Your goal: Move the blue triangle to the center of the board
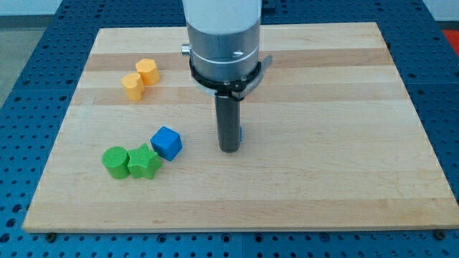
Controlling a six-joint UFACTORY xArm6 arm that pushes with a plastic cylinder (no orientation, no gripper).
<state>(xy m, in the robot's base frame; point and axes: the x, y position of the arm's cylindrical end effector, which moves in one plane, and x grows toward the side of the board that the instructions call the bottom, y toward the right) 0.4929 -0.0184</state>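
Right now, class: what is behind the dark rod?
Behind the dark rod, just above my tip, a thin sliver of blue shows at its right edge. The rod covers the rest, so its shape cannot be made out.

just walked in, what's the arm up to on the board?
The arm is pushing blocks around the wooden board with its rod. My tip sits near the middle of the board, and a sliver of blue shows at the rod's right edge, likely the blue triangle, mostly hidden. To the view's left lie a blue cube, two green blocks and two yellow blocks, all apart from the tip.
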